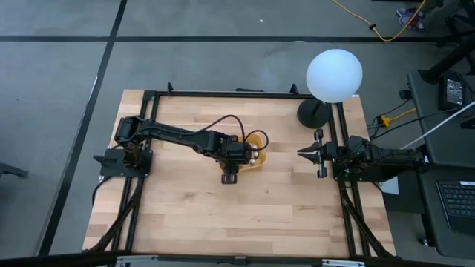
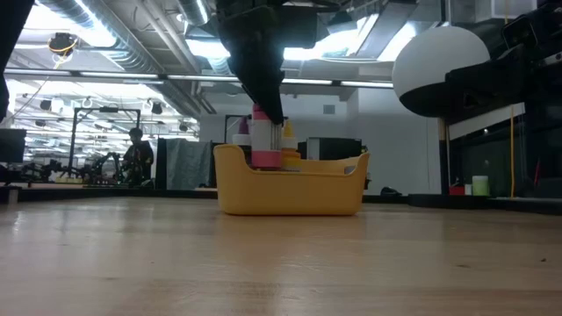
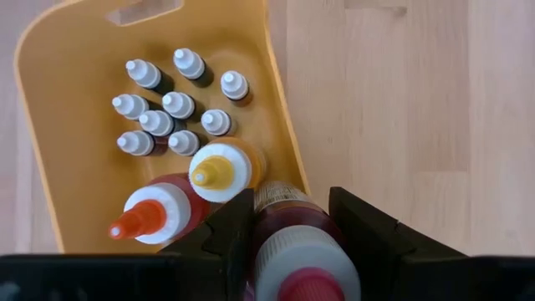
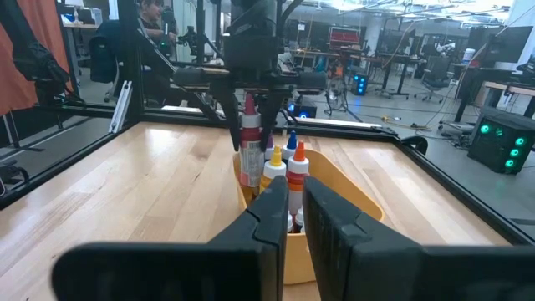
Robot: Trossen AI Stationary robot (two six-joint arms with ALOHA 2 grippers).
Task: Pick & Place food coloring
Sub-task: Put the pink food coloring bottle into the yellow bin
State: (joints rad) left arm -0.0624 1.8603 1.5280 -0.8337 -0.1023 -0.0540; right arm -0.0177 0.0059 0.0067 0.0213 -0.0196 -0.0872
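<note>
Glossy red bottle (image 3: pixel 288 226) over rounded tray (image 3: pixel 58 150)

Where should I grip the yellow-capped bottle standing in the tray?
Take the yellow-capped bottle from straight above, jaws across its body just under the cap. It stands upright in the orange-yellow tray, with the orange-tipped bottle close beside it, so a side approach looks blocked. The left gripper already holds a red bottle; place that first.

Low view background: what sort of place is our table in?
Probably a robotics lab or open workshop. Exposed ceiling ducts run over metal-frame rigs, a person stands among them, and the right wrist view shows more workstations with office chairs.
</note>
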